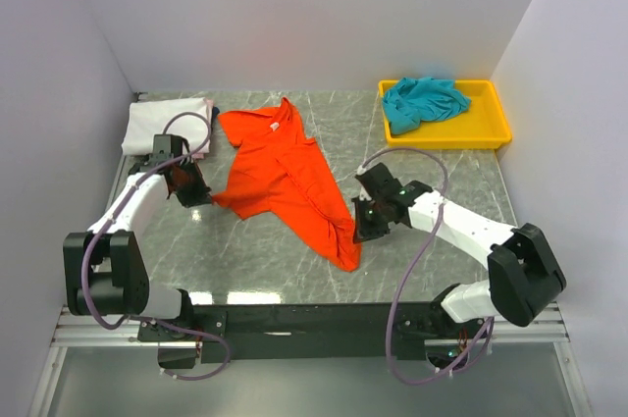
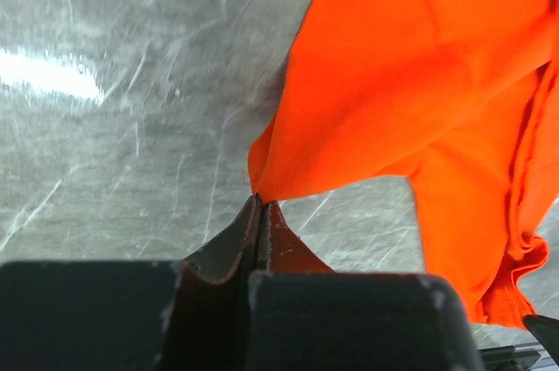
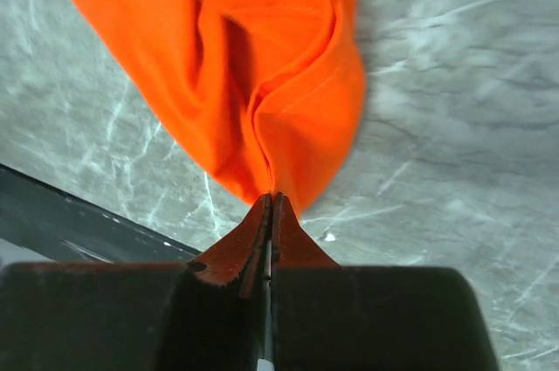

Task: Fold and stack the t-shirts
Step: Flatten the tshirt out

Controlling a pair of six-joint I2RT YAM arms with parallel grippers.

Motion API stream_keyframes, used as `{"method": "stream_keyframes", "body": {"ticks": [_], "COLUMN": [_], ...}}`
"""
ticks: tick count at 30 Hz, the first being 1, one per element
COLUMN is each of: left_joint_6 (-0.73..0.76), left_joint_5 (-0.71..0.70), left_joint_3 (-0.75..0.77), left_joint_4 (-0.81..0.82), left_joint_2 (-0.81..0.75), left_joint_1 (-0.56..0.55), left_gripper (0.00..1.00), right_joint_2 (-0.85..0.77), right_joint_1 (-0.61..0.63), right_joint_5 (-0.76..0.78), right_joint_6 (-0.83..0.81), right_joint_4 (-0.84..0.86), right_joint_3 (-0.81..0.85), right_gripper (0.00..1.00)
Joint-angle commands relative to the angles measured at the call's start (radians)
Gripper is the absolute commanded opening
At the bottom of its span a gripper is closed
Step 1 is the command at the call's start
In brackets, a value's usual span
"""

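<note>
Top external view, from the left: a white t-shirt (image 1: 165,125) lies folded in the far-left corner of the table (image 1: 446,182), close to the side wall. Just in front of it the left gripper (image 1: 199,195) is pinched tight on a left-hand corner of the orange-red t-shirt (image 1: 285,177). In the left wrist view the jaws are closed on only a thin point of cloth. The shirt sprawls crumpled over the middle of the table, collar toward the back, with a long twisted fold trailing down to the right. There the right gripper (image 1: 361,231) is clamped on the lower end, and the right wrist view shows a bunched fold caught at its tips. Further right, in the back corner, the teal t-shirt (image 1: 422,101) lies heaped in the yellow tray (image 1: 496,125).

The cloth looks light and limp, so it should sag between the two holds and spread only when they draw apart. Corners or shoulders make the best holds. The right pinch seems to take several layers — whether it is a true corner I cannot tell. The left hold is slight and could slip under a hard pull.

Bare marble lies in front of the shirt and between it and the tray. The white shirt crowds the left, and the table's near edge runs just below the right gripper.
</note>
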Motion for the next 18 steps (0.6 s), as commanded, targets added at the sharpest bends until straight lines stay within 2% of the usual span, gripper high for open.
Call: {"method": "stream_keyframes", "body": {"ticks": [1, 5, 9, 14, 15, 18], "left_joint_6": [0.0, -0.02, -0.068, -0.134, -0.16, -0.221], "left_joint_5": [0.005, 0.01, 0.025, 0.008, 0.002, -0.034], "left_joint_3": [0.087, 0.19, 0.392, 0.668, 0.752, 0.851], "left_joint_4": [0.012, 0.024, 0.023, -0.013, -0.013, 0.033], "left_joint_2": [0.01, 0.045, 0.099, 0.11, 0.094, 0.019], "left_joint_1": [-0.001, 0.008, 0.01, 0.011, 0.011, 0.011], "left_gripper": [0.0, 0.0, 0.0, 0.01, 0.0, 0.0], "right_joint_2": [-0.069, -0.104, -0.086, -0.09, -0.101, -0.15], "right_joint_1": [-0.08, -0.257, -0.37, -0.46, -0.468, -0.485], "right_joint_5": [-0.051, -0.077, -0.092, -0.089, -0.054, 0.025], "right_joint_6": [-0.005, -0.043, -0.086, -0.081, -0.077, -0.074], "right_joint_4": [-0.021, -0.091, -0.178, -0.225, -0.226, -0.2], "right_joint_3": [0.03, 0.162, 0.395, 0.633, 0.717, 0.864], "right_gripper": [0.0, 0.0, 0.0, 0.0, 0.0, 0.0]}}
